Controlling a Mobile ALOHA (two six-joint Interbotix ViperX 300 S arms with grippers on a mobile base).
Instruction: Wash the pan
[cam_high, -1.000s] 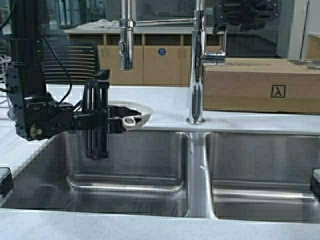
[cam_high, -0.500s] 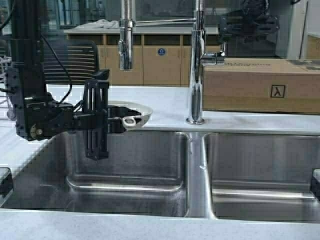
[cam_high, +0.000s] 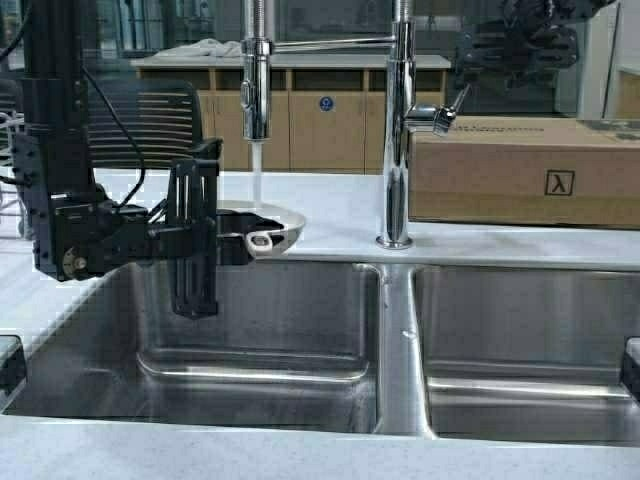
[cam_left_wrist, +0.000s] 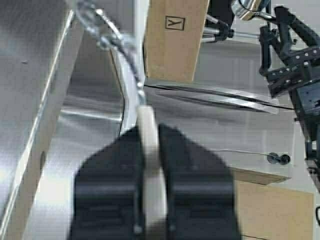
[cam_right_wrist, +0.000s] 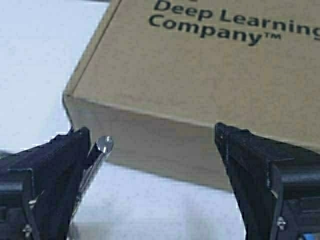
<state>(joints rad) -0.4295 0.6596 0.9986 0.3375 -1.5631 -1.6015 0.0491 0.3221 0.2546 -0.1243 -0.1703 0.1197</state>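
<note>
— Status of the pan (cam_high: 262, 226)?

— Held level over the back edge of the left sink basin (cam_high: 250, 340), its white handle clamped between the closed fingers of the left end effector (cam_high: 232, 245). In the left wrist view the handle (cam_left_wrist: 150, 165) sits pinched between the two black pads.

— What has changed since half a second ago?

— Water (cam_high: 256, 172) now runs from the spray head (cam_high: 256, 100) straight into the pan; before, none ran. The faucet lever (cam_high: 436, 118) has swung outward, and the right end effector (cam_high: 515, 45) has drawn off to the right of it.

— Arm poses?

— The left arm reaches in horizontally from the left, wrist rolled on its side. The right end effector hangs high above the cardboard box (cam_high: 525, 170) on the table (cam_high: 340, 215), fingers wide apart, gripping nothing — the lever tip (cam_right_wrist: 104, 145) lies just beside one finger.
</note>
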